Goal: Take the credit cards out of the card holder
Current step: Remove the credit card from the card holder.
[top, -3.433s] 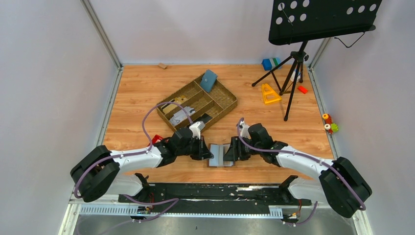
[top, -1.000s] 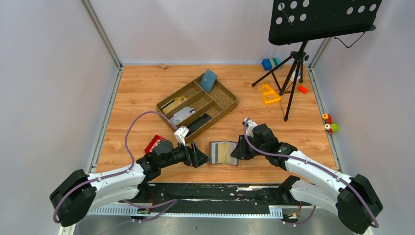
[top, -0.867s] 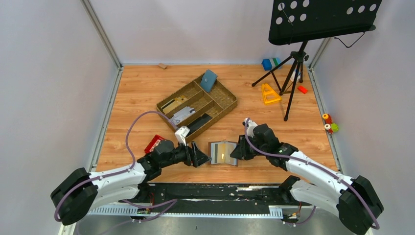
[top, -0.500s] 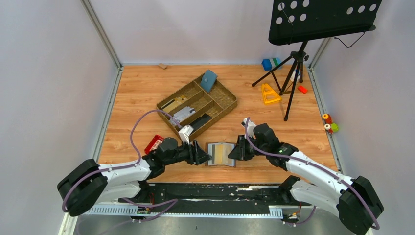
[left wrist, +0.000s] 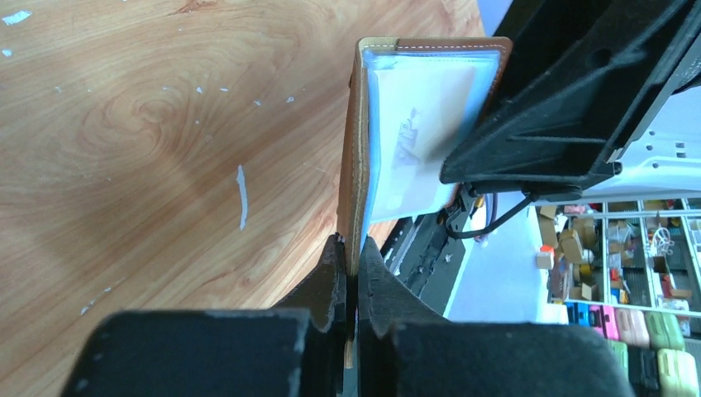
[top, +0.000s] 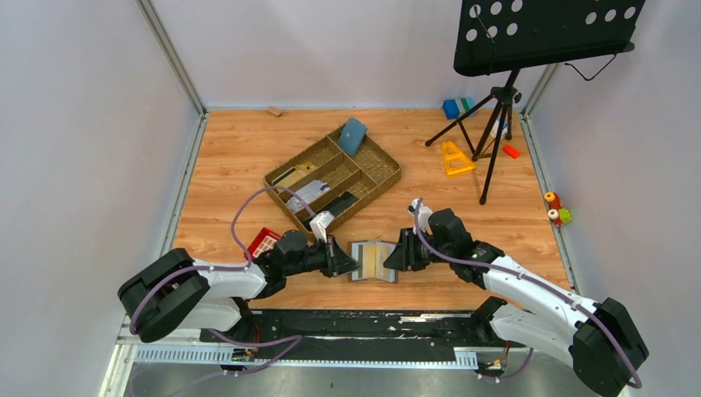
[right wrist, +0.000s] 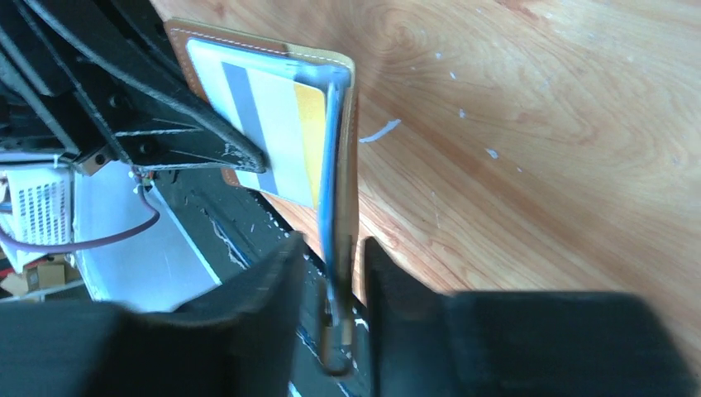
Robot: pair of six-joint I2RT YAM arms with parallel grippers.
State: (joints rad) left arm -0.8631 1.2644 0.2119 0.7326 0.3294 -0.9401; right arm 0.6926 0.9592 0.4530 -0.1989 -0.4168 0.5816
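The brown card holder (top: 374, 260) is held open above the wood table between my two grippers. My left gripper (top: 345, 263) is shut on its left edge; in the left wrist view the fingers (left wrist: 351, 256) pinch the brown cover (left wrist: 354, 165), with a white card (left wrist: 422, 116) in the clear sleeve. My right gripper (top: 397, 255) straddles the right edge. In the right wrist view its jaws (right wrist: 331, 256) stand slightly apart around the cover (right wrist: 352, 132) and the closing tab. A yellow and grey card (right wrist: 277, 136) sits in the sleeve.
A woven divided tray (top: 388, 169) stands behind, with the blue-teal pouch (top: 352, 136) leaning on its far end. A red item (top: 264, 242) lies by the left arm. A music stand tripod (top: 494, 124) and a yellow triangle (top: 455, 157) are at the back right.
My left gripper has moved right to the card holder and closed on its left edge. The holder has settled slightly left and flatter. The right gripper stays at its right edge.
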